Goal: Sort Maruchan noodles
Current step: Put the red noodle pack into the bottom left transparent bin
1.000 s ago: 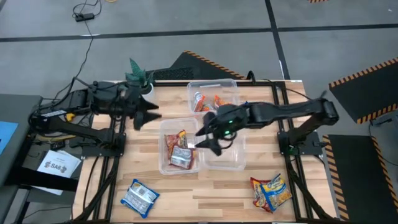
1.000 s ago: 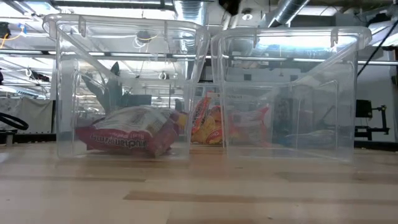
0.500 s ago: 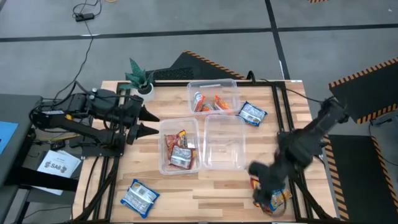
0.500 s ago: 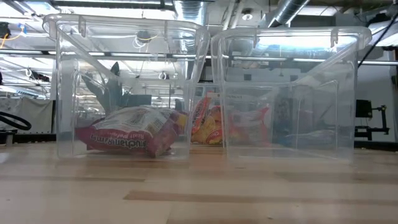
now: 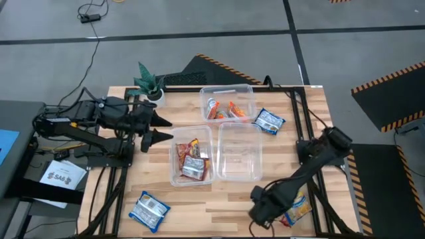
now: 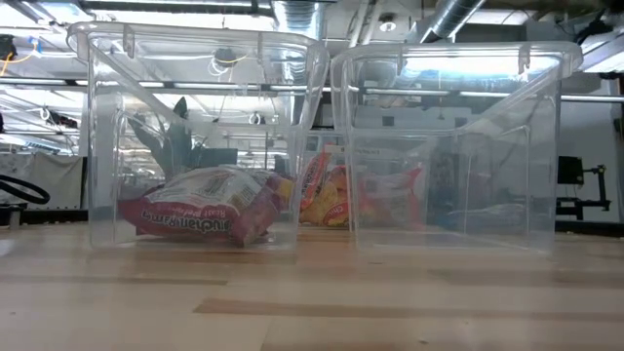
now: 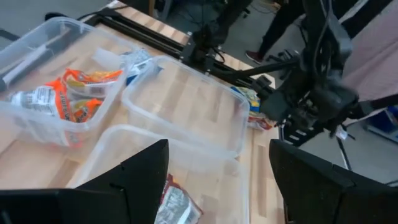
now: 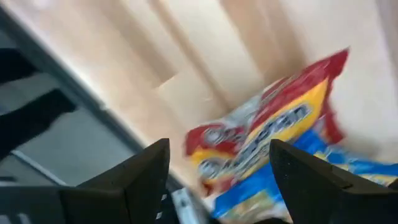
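right gripper [image 5: 261, 207]: low at the table's front edge, right side, fingers spread, holding nothing; yellow-and-blue packet [image 5: 295, 206] just beside it, probably not touching
left gripper [image 5: 159, 129]: fingers apart, empty, near left edge beside the front-left bin [image 5: 174, 159]
front-left bin: red packets [image 5: 192, 159]
back bin [image 5: 247, 93]: orange packets [image 5: 222, 109]
blue packets: one [image 5: 268, 121] by the back bin, one [image 5: 148, 210] at front-left corner

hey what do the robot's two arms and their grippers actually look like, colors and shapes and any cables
Both arms are black, built of jointed segments. The left gripper ends in two tapering, pointed black fingers, broad and flat seen from its wrist. The right gripper has matching dark fingers. Black cables loop around the left arm's base. No markings are legible.
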Action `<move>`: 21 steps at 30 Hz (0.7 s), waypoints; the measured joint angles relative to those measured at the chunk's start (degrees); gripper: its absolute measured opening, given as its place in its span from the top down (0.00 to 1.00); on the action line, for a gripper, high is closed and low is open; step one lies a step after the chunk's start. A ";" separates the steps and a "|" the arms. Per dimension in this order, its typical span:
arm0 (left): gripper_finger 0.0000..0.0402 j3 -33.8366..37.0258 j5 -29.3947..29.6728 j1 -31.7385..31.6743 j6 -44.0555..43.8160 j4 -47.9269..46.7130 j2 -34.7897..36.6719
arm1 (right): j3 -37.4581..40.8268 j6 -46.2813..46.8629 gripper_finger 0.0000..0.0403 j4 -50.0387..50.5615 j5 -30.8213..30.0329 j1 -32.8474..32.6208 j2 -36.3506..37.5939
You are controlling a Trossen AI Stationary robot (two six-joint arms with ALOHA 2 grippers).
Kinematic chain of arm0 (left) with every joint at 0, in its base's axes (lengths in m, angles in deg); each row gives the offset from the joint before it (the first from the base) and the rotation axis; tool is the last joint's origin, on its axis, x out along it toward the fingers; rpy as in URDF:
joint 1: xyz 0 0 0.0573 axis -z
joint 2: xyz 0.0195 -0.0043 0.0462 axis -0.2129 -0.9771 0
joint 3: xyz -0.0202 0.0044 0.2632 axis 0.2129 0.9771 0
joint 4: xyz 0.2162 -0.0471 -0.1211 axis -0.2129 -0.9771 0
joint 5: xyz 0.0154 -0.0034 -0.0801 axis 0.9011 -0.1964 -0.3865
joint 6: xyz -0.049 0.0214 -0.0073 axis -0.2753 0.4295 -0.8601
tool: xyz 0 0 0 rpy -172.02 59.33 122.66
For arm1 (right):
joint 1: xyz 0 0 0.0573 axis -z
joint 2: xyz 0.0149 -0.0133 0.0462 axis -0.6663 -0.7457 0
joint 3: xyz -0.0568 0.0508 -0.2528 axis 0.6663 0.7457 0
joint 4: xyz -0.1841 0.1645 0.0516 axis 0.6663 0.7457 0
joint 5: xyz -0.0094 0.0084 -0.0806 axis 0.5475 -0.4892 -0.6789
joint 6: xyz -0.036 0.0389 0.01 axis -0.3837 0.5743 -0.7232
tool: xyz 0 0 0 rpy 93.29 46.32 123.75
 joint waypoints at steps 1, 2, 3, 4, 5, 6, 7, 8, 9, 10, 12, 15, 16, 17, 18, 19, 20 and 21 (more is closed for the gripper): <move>0.35 0.00 0.08 0.00 -0.24 0.04 0.07 | 0.00 -1.50 0.27 1.28 -0.27 0.18 -0.91; 0.35 0.00 0.11 0.00 -0.75 0.04 0.09 | 0.00 -2.65 0.27 2.90 -0.44 0.20 -1.82; 0.35 0.00 0.15 0.00 -1.25 0.04 0.08 | 0.02 -3.62 0.28 4.52 -0.59 0.16 -2.51; 0.35 0.00 0.39 0.00 -1.87 0.02 0.06 | 0.02 -4.50 0.28 5.78 -0.77 0.00 -3.09; 0.35 0.00 0.80 0.00 -2.56 0.02 0.06 | 0.02 -5.34 0.28 6.76 -0.96 -0.20 -3.57; 0.35 0.00 1.06 0.00 -3.04 0.02 0.06 | 0.02 -5.97 0.28 7.40 -1.47 -0.42 -3.90; 0.35 0.00 1.12 0.00 -3.37 0.03 0.06 | 0.01 -6.59 0.28 7.55 -2.03 -0.72 -4.32; 0.35 0.00 1.13 0.00 -3.50 0.02 0.06 | 0.00 -7.10 0.28 7.39 -2.15 -0.90 -4.62; 0.35 0.00 1.13 0.00 -3.57 0.02 0.06 | 0.00 -7.13 0.28 7.29 -2.49 -1.09 -4.88; 0.35 0.00 1.17 0.00 -3.57 0.02 0.06 | 0.00 -7.21 0.28 7.21 -2.96 -1.19 -5.14; 0.35 0.00 1.20 0.00 -3.57 0.02 0.06 | -0.05 -7.26 0.28 7.03 -3.18 -1.20 -5.72; 0.35 0.00 1.62 0.00 -3.50 0.00 0.06 | -0.03 -6.74 0.28 6.83 -4.57 -1.39 -5.68; 0.35 0.00 1.63 0.00 -3.26 0.00 0.06 | -0.04 -6.13 0.28 6.74 -5.33 -1.37 -5.68; 0.35 0.00 1.64 0.00 -3.22 0.00 0.06 | -0.04 -5.53 0.28 6.89 -6.13 -1.37 -5.70; 0.35 0.00 1.66 0.00 -3.18 0.00 0.06 | -0.04 -5.47 0.28 7.24 -6.41 -1.25 -5.70; 0.35 0.00 1.76 0.00 -3.16 0.00 0.06 | -0.04 -5.48 0.28 7.47 -6.47 -1.24 -5.70; 0.35 0.00 1.90 0.00 -3.16 0.00 0.06 | -0.04 -5.48 0.28 7.60 -6.47 -1.24 -5.70; 0.35 0.00 2.02 0.00 -3.16 0.00 0.06 | -0.03 -5.47 0.29 7.50 -6.57 -1.26 -5.70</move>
